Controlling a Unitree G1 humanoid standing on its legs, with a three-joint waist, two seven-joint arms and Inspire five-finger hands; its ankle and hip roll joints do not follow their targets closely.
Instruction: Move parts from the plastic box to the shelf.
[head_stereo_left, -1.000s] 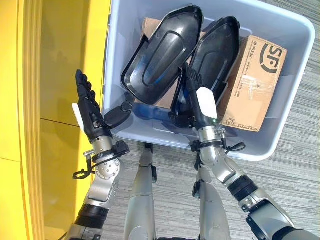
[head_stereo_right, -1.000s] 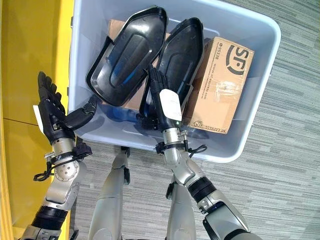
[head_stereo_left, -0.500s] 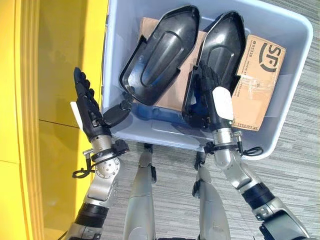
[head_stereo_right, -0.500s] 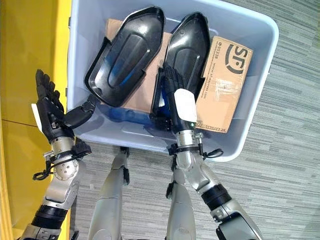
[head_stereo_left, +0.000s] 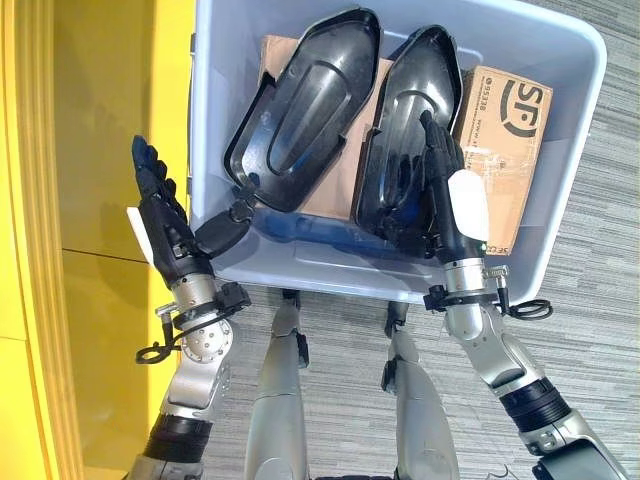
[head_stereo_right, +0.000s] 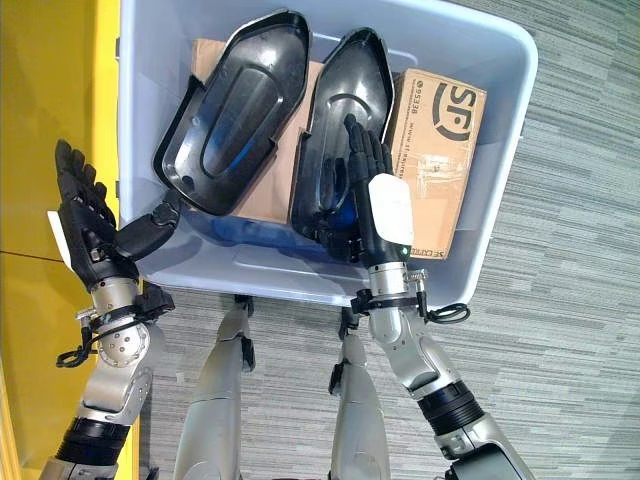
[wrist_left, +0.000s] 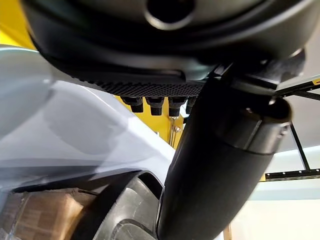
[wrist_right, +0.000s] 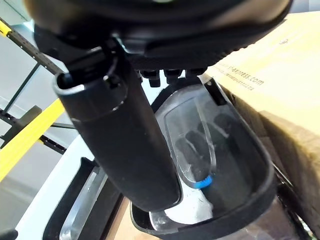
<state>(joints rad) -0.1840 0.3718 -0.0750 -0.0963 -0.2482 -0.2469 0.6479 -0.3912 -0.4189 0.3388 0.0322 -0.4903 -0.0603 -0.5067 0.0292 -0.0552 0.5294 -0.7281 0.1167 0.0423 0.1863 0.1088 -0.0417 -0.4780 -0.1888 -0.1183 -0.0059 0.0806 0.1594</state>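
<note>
Right hand (head_stereo_left: 452, 205) has moved to the right and up since a second ago. Left to right: yellow shelf (head_stereo_left: 90, 120); left hand (head_stereo_left: 160, 215) outside the box's left wall, fingers straight, thumb reaching over the rim into the box, holding nothing; left black part (head_stereo_left: 305, 105); right black part (head_stereo_left: 405, 130) with right-hand fingers extended against it (grip not closed); printed cardboard carton (head_stereo_left: 500, 130), partly hidden.
</note>
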